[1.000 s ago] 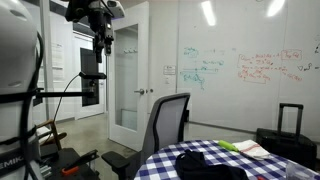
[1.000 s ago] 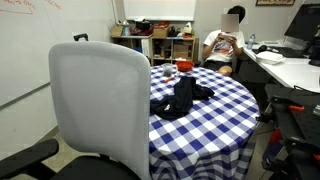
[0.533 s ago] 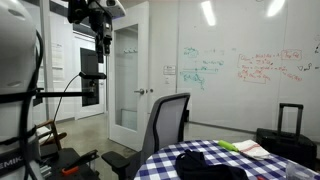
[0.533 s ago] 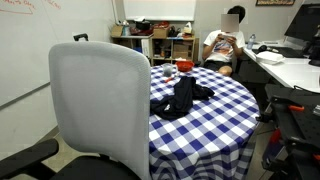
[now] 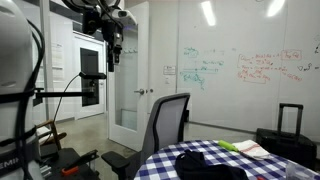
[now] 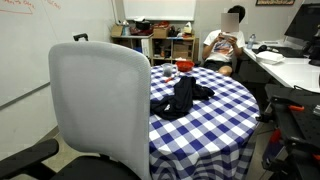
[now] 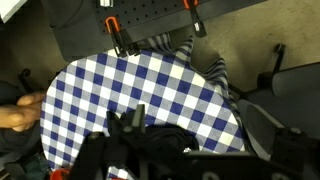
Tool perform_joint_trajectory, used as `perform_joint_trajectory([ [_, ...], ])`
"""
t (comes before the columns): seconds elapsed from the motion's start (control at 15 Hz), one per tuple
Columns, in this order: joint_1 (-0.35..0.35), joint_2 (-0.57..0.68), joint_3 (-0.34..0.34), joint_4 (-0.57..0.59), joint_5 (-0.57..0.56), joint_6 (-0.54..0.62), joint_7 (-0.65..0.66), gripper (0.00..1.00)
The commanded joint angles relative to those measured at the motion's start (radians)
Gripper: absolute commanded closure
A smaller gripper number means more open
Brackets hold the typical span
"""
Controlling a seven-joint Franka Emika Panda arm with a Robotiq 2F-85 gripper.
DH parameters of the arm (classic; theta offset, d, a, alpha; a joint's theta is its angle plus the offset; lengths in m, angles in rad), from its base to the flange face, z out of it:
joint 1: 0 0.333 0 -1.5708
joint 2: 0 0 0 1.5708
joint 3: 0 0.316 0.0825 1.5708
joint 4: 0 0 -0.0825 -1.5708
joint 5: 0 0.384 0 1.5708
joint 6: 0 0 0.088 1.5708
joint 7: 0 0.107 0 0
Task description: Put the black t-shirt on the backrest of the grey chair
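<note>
Fabric of the one black t-shirt [image 6: 182, 97] looks limp, plain and crumpled, heaped near the middle of the checked table [image 6: 222, 118]. One grey chair [image 6: 100, 105] stands at the table's edge. The end effector [image 5: 113, 57] hangs high above the floor; it is wide open.

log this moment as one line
phase: pre-grasp | gripper: raised high, jaws open | black t-shirt: crumpled on checkered table | grey chair: backrest bare

Glossy white arm [image 5: 14, 60], black jaws
</note>
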Motion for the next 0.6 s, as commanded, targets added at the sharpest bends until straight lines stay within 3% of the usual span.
perform_joint_trajectory([
  [0.0, 0.011, 0.036, -0.017, 0.005, -0.012, 0.009, 0.011, 0.00],
  [0.2, 0.011, 0.064, -0.019, 0.017, -0.013, 0.010, 0.011, 0.00],
  [0.53, -0.007, 0.054, 0.007, 0.046, -0.018, 0.046, 0.155, 0.00],
])
